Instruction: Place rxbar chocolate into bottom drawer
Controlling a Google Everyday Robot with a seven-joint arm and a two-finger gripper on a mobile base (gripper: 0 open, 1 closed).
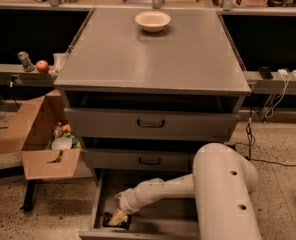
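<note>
I'm looking at the grey cabinet with my white arm reaching down-left into the pulled-out bottom drawer. A cardboard box is sitting to the cabinet's left and a cream bowl at the back of its top. The gripper is sitting low at the drawer's front left, touching the rxbar chocolate down on the drawer floor. It is open and has released the bar.
</note>
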